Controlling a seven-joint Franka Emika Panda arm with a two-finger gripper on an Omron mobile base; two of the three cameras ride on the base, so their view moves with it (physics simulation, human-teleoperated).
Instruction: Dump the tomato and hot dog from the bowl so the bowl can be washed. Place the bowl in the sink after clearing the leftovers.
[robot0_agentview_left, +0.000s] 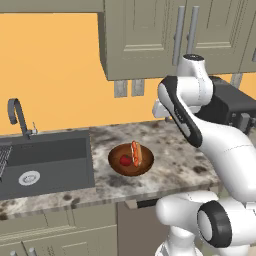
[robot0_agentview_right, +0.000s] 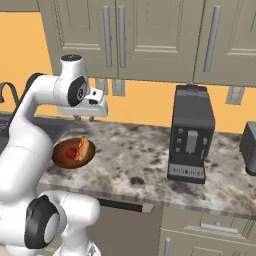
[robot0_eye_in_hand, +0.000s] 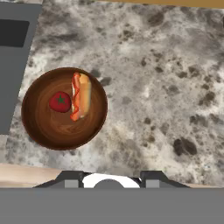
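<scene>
Glossy wooden bowl (robot0_eye_in_hand: 50, 127), speckled counter (robot0_eye_in_hand: 166, 87)

The wall (robot0_agentview_left: 50, 70) is orange. Grey-beige upper cabinets (robot0_agentview_right: 150, 40) hang above a speckled stone counter (robot0_agentview_right: 135, 160). A black coffee machine (robot0_agentview_right: 191, 134) stands near the counter's back edge, lower cabinets (robot0_agentview_left: 60, 235) below.

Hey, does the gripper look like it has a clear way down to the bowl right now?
Probably yes. The bowl sits in the open on the counter beside the sink, holding the tomato and hot dog. Nothing stands over it.
</scene>
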